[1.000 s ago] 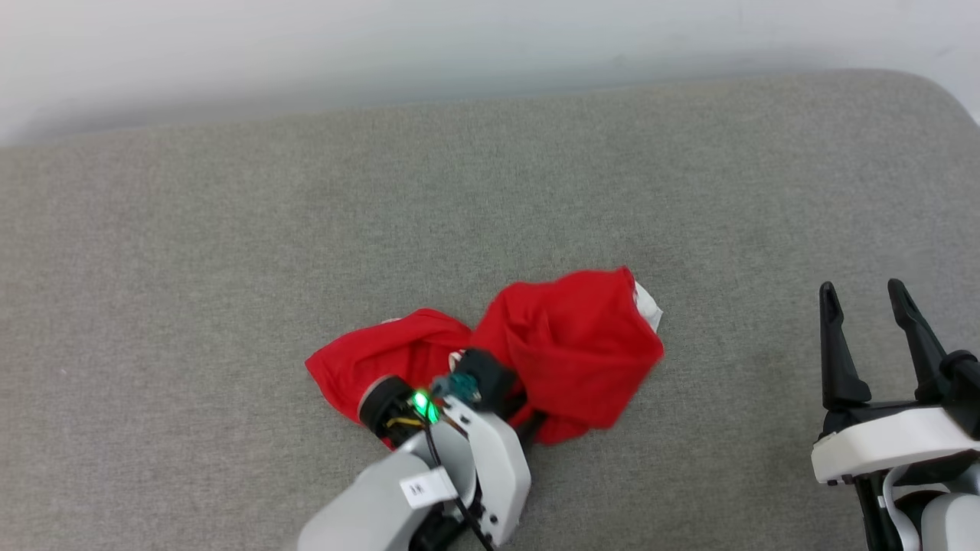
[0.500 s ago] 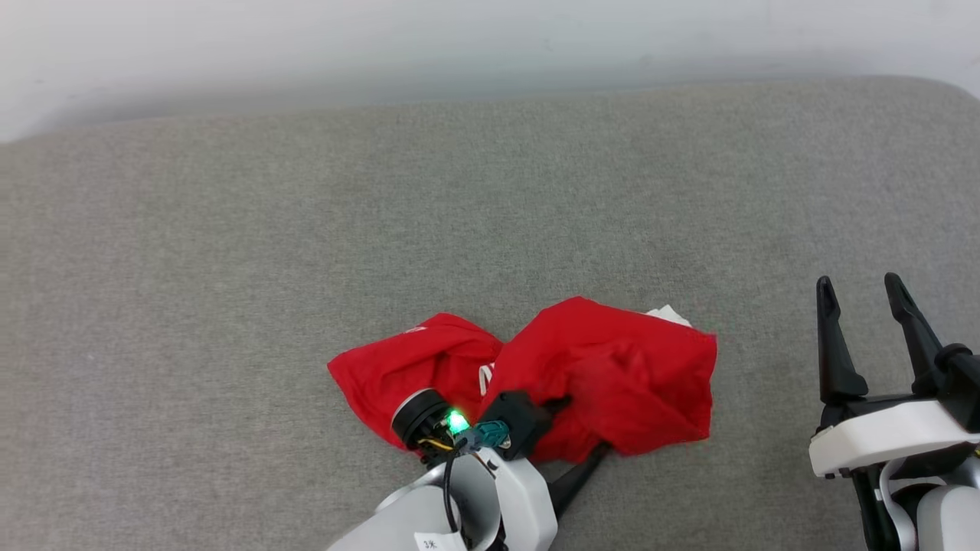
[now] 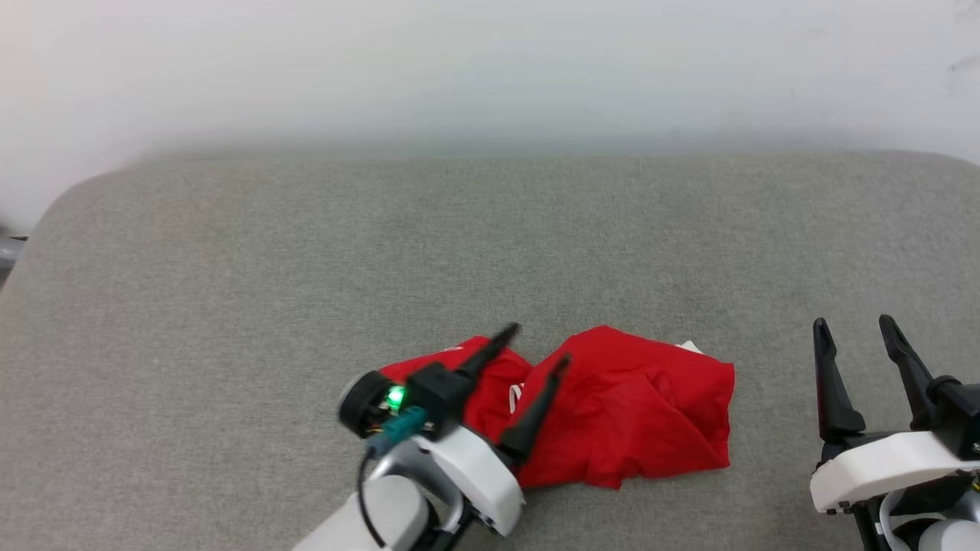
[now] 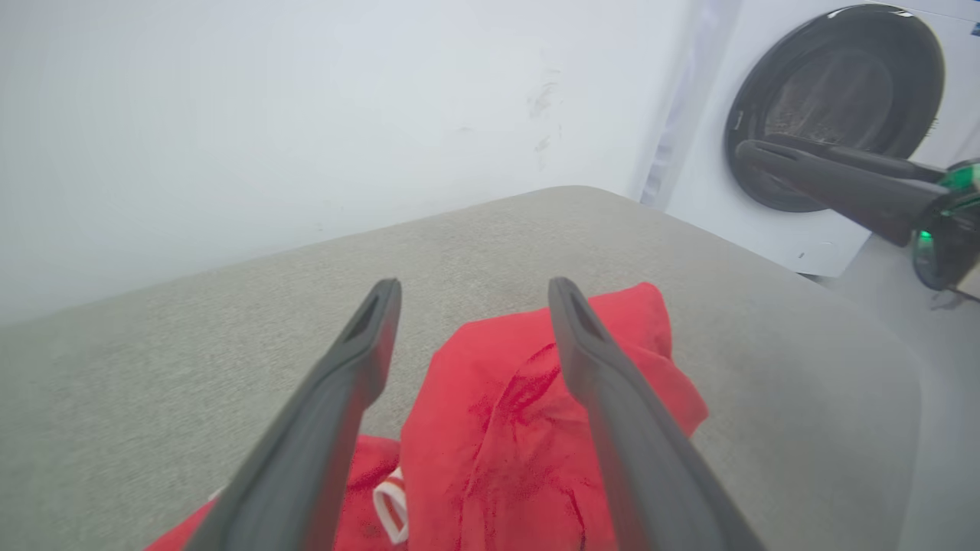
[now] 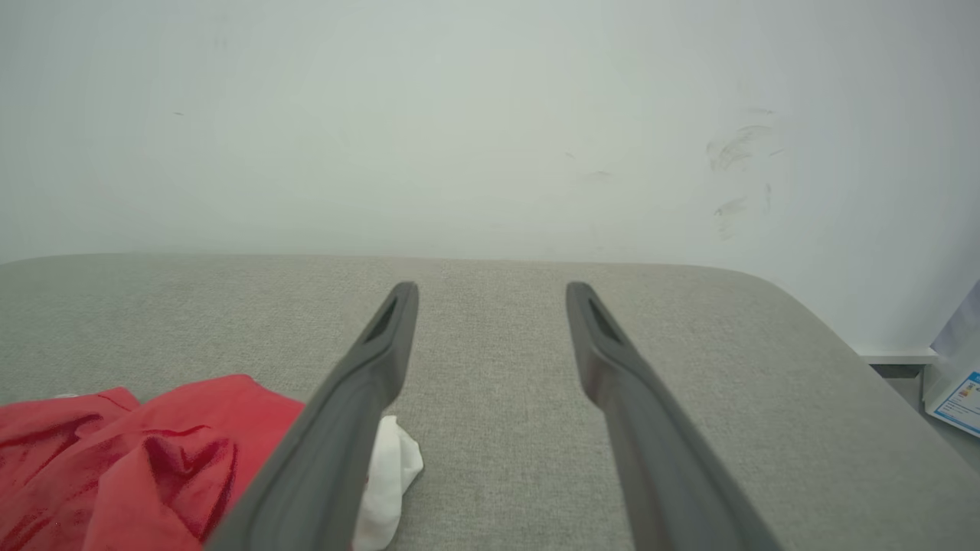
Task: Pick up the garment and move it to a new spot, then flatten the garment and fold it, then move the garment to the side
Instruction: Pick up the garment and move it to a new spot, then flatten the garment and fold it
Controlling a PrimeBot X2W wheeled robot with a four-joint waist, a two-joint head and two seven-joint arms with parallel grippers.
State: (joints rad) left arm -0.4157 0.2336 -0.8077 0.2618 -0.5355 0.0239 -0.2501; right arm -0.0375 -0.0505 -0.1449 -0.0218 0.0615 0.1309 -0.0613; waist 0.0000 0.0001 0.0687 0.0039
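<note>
1. Your left gripper [image 3: 539,344] has its two fingers spread wide with nothing between them. It is poised over the left half of the garment [image 3: 635,413]. The head view is poor here, but the lower finger is well clear above the cloth.
2. Your right gripper [image 3: 851,323] is also wide open and empty. It sits off to the right of the heap, apart from it.
3. The garment lies bunched in a red mound on the grey cushion [image 3: 306,252], close to the front edge. A scrap of white sleeve [image 5: 394,459] pokes out at its far right corner. Nothing is flat yet, so spreading it out looks like the job in hand.
4. If you pinch into the middle of the mound, you will likely catch several layers at once. The shirt would then lift as a lump instead of opening.
5. A long finger could slip into a fold or the neck opening and drag the cloth as you pull away.
6. Because the heap is so near the front edge, a pull toward you could slide it off the cushion.
7. Bring the right arm in with care, since both grippers reaching for the same fold could collide.
</note>
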